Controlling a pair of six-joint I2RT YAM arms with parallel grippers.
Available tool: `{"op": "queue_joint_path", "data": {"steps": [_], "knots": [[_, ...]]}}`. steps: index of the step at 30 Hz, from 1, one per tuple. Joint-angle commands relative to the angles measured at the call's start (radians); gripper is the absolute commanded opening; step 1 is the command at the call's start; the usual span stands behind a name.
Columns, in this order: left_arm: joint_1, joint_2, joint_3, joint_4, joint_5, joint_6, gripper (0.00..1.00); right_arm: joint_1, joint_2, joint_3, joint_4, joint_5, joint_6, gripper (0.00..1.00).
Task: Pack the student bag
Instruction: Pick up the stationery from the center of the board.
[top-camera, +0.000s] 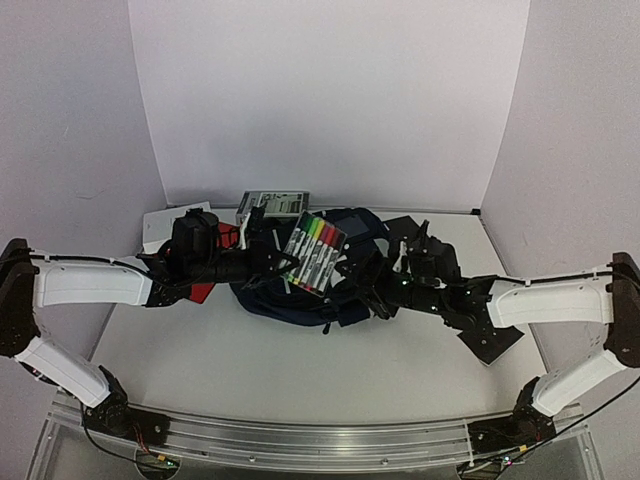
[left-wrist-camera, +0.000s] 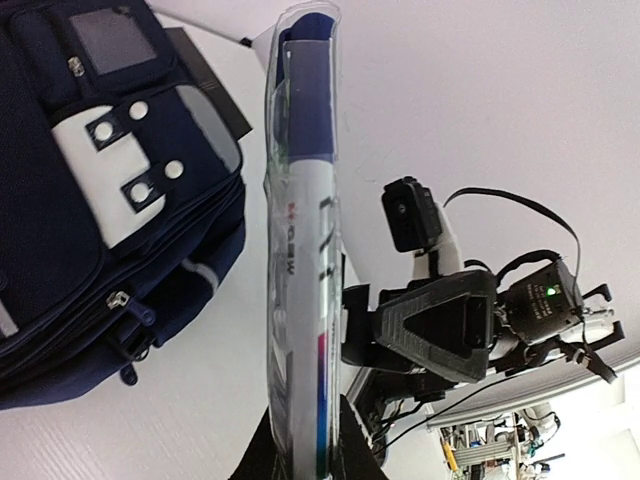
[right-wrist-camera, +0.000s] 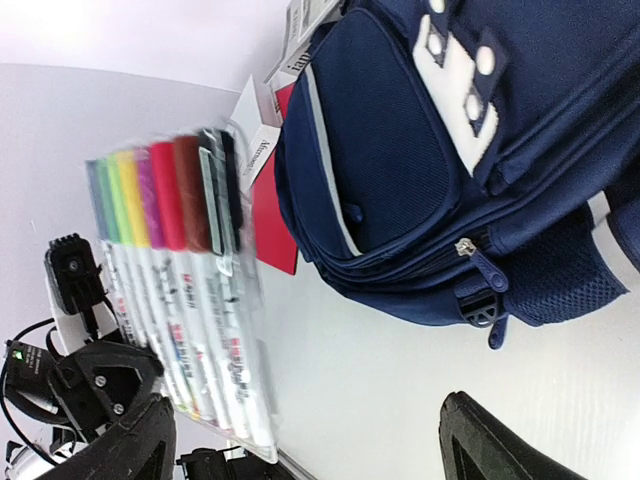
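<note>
Navy student bag (top-camera: 290, 305) lies on the table (top-camera: 300, 370) between both arms. The left gripper (left-wrist-camera: 305, 450) pinches the marker pack (top-camera: 315, 250) at one end, above the bag; the right gripper (right-wrist-camera: 300, 445) is spread, close beside it.

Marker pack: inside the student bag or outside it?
Outside. The left pincer grips the marker pack, held apart from the student bag.

Left arm (top-camera: 90, 282), right arm (top-camera: 550, 300) — white shells, black joints, thin black cables, green LED

student bag (right-wrist-camera: 400, 150) cut off by edge, marker pack (right-wrist-camera: 180, 295) blurred
</note>
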Motion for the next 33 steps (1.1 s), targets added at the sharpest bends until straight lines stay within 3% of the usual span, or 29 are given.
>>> {"op": "queue_joint_path", "data": {"steps": [1, 6, 8, 11, 14, 17, 22, 27, 30, 31, 33], "knots": [[0.002, -0.025, 0.03, 0.251, 0.052, -0.112, 0.0, -0.003, 0.026, 0.144, 0.0, -0.088, -0.14, 0.88], [0.002, -0.052, -0.017, 0.333, 0.126, -0.144, 0.0, -0.003, 0.06, 0.221, 0.036, -0.141, -0.192, 0.77], [0.002, -0.066, -0.04, 0.365, 0.149, -0.15, 0.01, -0.003, 0.083, 0.242, 0.049, -0.151, -0.195, 0.69], [0.002, -0.092, -0.07, 0.388, 0.158, -0.165, 0.05, -0.003, 0.111, 0.255, 0.108, -0.199, -0.184, 0.45], [0.002, -0.114, -0.065, 0.332, 0.173, -0.146, 0.18, -0.003, 0.124, 0.25, 0.186, -0.253, -0.169, 0.17], [0.004, -0.138, -0.049, 0.258, 0.178, -0.116, 0.42, -0.003, 0.12, 0.257, 0.202, -0.3, -0.19, 0.02], [0.023, -0.175, -0.018, 0.155, 0.2, -0.071, 0.63, -0.003, 0.104, 0.263, 0.185, -0.393, -0.228, 0.0], [0.037, -0.175, 0.023, 0.11, 0.251, -0.051, 0.66, -0.003, 0.102, 0.264, 0.17, -0.495, -0.252, 0.0], [0.041, -0.158, 0.031, 0.113, 0.272, -0.057, 0.59, -0.003, 0.107, 0.28, 0.162, -0.547, -0.26, 0.0], [0.042, -0.152, 0.03, 0.119, 0.276, -0.062, 0.53, -0.002, 0.111, 0.29, 0.15, -0.561, -0.266, 0.0], [0.049, -0.146, 0.023, 0.131, 0.272, -0.072, 0.33, -0.002, 0.118, 0.308, 0.119, -0.564, -0.287, 0.02]]}}
